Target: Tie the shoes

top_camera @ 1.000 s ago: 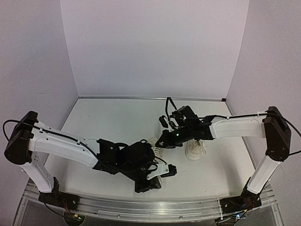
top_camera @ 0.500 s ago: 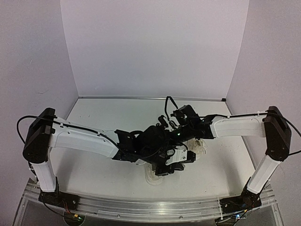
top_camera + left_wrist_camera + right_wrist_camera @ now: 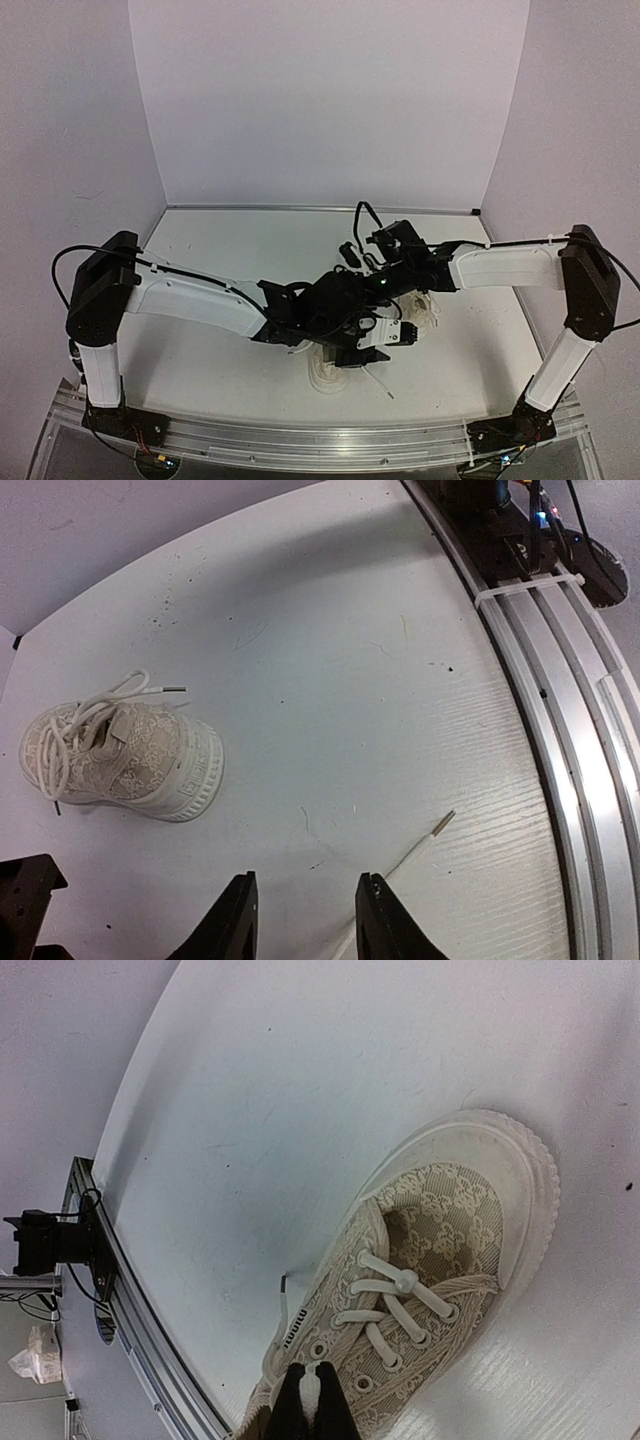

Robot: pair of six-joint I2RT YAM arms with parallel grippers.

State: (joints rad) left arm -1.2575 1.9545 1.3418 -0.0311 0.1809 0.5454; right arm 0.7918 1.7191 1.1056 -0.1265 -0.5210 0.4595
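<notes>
In the left wrist view, one cream lace-patterned shoe (image 3: 125, 760) lies on the white table with its white laces in a loose tangle on top. My left gripper (image 3: 305, 920) is open above bare table with nothing between its fingers. A loose lace end (image 3: 425, 842) with a metal tip lies just beside its right finger. In the right wrist view, the other shoe (image 3: 440, 1260) sits right below, laced but untied. My right gripper (image 3: 312, 1405) is shut on a white lace over this shoe's side. From above, this shoe (image 3: 325, 372) is partly hidden under my left arm.
The aluminium rail (image 3: 560, 680) runs along the table's near edge, close to the loose lace end (image 3: 380, 384). The second shoe (image 3: 422, 310) stands right of the crossed arms. White walls enclose the back and both sides of the table.
My left arm swung from the front left to the middle, over the near shoe. Its gripper has opened, and a lace end now lies loose on the table. The right gripper stayed shut.
</notes>
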